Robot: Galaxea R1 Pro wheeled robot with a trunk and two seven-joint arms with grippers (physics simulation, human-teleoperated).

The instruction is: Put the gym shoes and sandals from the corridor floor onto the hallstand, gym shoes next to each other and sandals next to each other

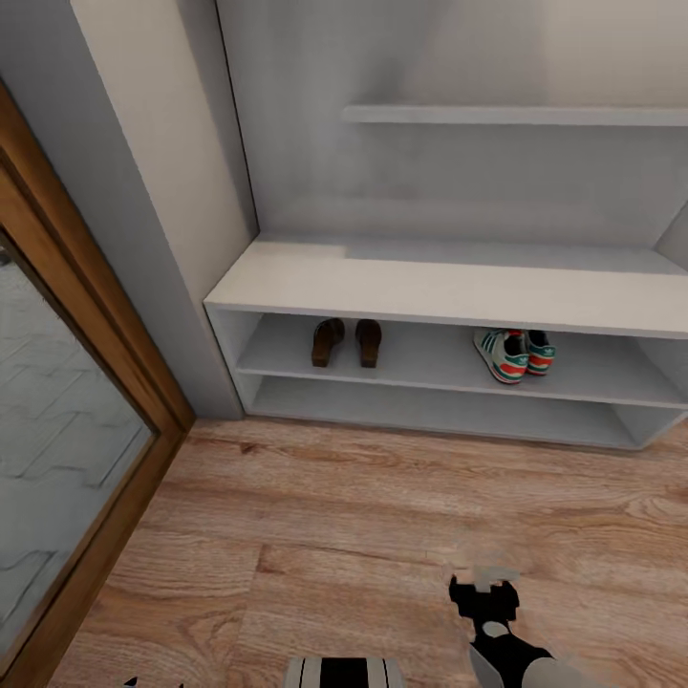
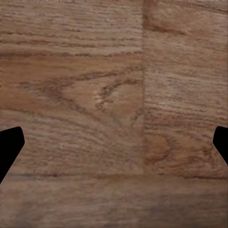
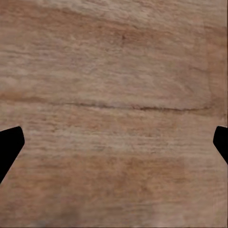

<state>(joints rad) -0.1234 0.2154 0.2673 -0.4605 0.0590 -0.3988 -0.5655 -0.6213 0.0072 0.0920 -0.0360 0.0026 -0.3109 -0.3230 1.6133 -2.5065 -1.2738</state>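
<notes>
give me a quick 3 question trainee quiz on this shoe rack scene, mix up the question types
1. True or false: the two sandals lie on the corridor floor.
2. Which shelf of the hallstand holds the two gym shoes? A upper open shelf, B lower open shelf, C bench top.
3. Fill in: both the left gripper and right gripper hold ____.

Key: 1 false, they sit on the upper open shelf. 2 A. 3 nothing; both are open over bare floor.

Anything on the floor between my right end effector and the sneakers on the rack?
Nothing visible: bare corridor floor lies between the right end effector and the gym shoes, which sit on the hallstand's upper open shelf.
</notes>
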